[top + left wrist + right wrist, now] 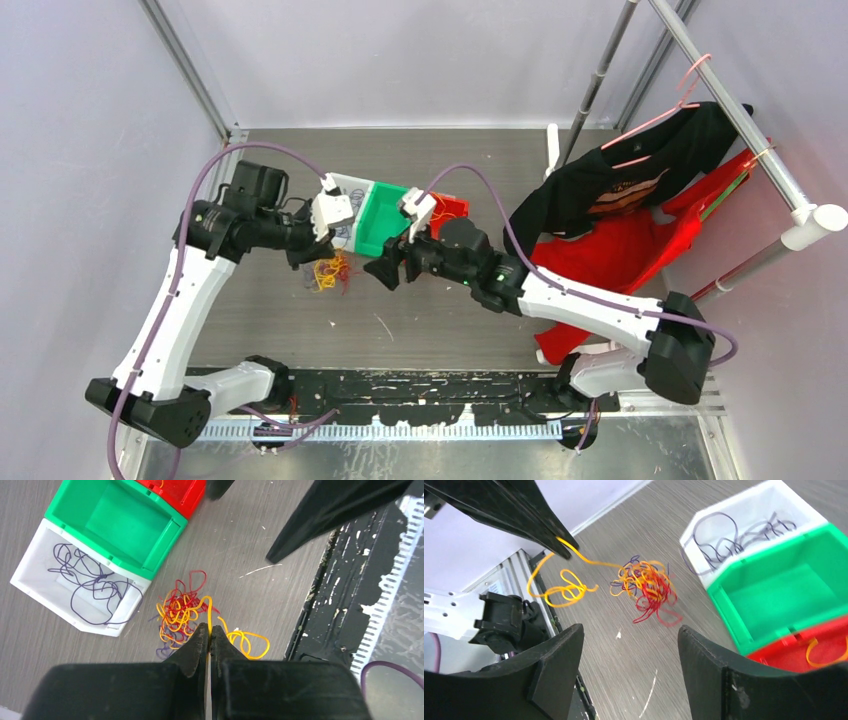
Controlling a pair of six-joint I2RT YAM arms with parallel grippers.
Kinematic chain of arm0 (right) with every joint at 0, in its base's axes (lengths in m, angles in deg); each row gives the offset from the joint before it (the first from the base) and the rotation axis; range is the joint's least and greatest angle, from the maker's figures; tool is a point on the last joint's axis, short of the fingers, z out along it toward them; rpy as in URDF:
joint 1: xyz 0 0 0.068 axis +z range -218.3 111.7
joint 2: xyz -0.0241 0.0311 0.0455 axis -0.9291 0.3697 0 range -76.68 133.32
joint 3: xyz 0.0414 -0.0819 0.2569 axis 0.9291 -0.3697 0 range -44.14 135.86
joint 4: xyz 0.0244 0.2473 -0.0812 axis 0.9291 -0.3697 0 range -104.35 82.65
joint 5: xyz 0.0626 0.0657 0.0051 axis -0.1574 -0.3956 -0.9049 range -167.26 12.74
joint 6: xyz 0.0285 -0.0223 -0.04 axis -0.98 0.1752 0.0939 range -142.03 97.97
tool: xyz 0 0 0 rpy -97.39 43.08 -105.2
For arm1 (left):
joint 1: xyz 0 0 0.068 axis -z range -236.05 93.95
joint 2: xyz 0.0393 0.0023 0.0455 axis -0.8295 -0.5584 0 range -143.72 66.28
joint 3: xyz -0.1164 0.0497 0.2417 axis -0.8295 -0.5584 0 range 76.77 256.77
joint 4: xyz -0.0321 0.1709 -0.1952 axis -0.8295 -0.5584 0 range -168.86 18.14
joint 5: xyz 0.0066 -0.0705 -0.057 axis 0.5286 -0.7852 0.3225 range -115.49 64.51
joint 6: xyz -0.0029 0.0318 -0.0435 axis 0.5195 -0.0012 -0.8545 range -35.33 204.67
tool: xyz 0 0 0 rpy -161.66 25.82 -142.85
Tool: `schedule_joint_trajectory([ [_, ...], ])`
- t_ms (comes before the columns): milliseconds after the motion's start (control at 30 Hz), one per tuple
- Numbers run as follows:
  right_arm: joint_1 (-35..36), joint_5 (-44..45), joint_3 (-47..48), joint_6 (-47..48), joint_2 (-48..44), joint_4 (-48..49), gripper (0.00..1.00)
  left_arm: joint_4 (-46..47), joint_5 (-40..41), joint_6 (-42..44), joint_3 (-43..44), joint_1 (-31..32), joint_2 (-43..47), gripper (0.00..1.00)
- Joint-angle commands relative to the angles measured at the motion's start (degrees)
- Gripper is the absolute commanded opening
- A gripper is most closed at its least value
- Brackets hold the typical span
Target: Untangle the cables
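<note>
The left pincer (209, 628) pinches one orange strand (594, 562) of the cables (181, 614), the right pincer (630, 632) hangs open, and a hard pull could tighten the knot.

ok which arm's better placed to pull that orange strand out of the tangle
Left: the left hand is shut on the orange strand leading into the tangle. The right hand is open, holds nothing, and sits apart from the tangle.
</note>
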Motion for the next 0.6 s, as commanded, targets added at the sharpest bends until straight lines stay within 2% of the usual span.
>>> schedule_joint_trajectory([
  [0, 2.2, -1.6, 5.7, 4.5, 4.5, 5.4, 0.74, -3.4, -3.9, -2.2, 4.0, 0.2, 1.8, 0.00],
  [200, 4.9, -2.3, 6.6, 4.2, 7.9, 10.3, 0.74, -4.8, -4.7, -3.1, 6.8, 0.1, 2.4, 0.00],
  [400, 6.8, 0.5, 6.6, 3.2, 10.4, 14.4, 0.73, -5.7, -8.7, -4.8, 8.4, 0.1, 3.2, 0.00],
  [567, 6.9, 3.2, 4.9, 1.4, 11.9, 18.6, 0.63, -7.2, -12.0, -5.8, 11.3, 0.1, 3.2, 0.00],
])
